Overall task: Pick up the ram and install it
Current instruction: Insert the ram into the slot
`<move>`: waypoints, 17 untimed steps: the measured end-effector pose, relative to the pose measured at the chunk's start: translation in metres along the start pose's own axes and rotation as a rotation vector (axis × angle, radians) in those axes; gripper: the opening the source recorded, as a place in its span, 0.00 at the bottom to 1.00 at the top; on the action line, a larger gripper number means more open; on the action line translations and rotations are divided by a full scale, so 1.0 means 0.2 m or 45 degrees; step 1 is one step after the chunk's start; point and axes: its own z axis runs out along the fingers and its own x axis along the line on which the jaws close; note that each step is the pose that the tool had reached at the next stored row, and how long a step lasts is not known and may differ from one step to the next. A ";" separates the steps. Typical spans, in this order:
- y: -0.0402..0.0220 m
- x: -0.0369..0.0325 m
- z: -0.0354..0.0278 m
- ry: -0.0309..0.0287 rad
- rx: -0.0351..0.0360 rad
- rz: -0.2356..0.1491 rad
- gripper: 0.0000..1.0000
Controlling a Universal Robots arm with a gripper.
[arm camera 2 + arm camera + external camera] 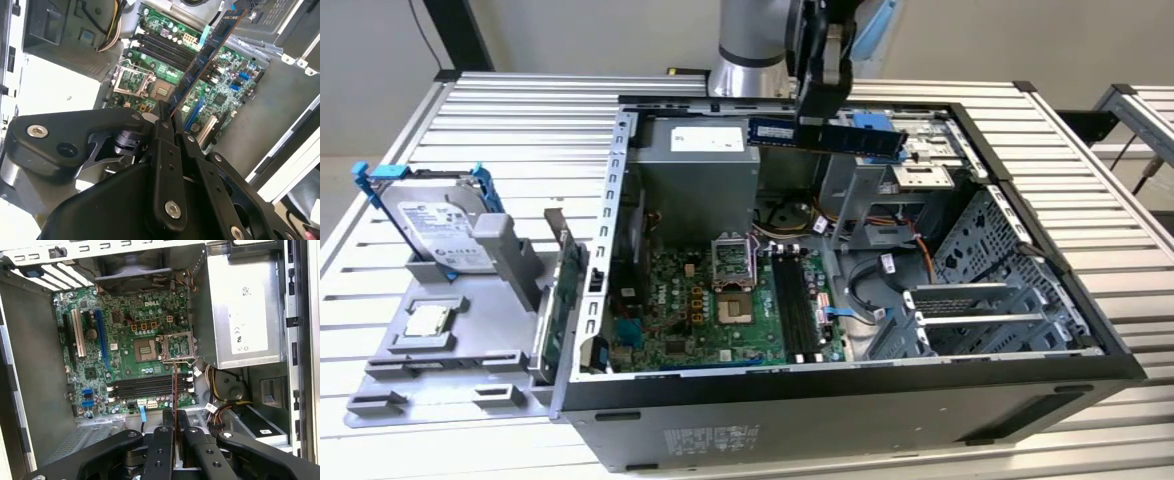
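Claw (811,120), black and jointed, pinched tight on the long, thin, flat blue circuit-board ram (843,138). Held level in the air over the power-supply end of the open grey sheet-metal computer case (854,415). Down inside: green motherboard (125,330), black ribbed memory slots (145,385), hinged steel processor socket (177,347), silver power-supply box (245,315).

Ram (771,132) midsection behind hand (815,120)

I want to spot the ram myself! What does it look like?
Find the big open case. Over its far side in the exterior view hangs the black gripper, shut on the ram. It is the one thin blue stick up in the air, unlike the green board down inside.
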 end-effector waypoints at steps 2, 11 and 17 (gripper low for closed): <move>0.000 0.000 0.000 0.0007 -0.0001 0.030 0.00; 0.000 0.000 0.000 0.0053 -0.0005 0.185 0.00; 0.000 0.000 0.000 0.0084 -0.0009 0.290 0.00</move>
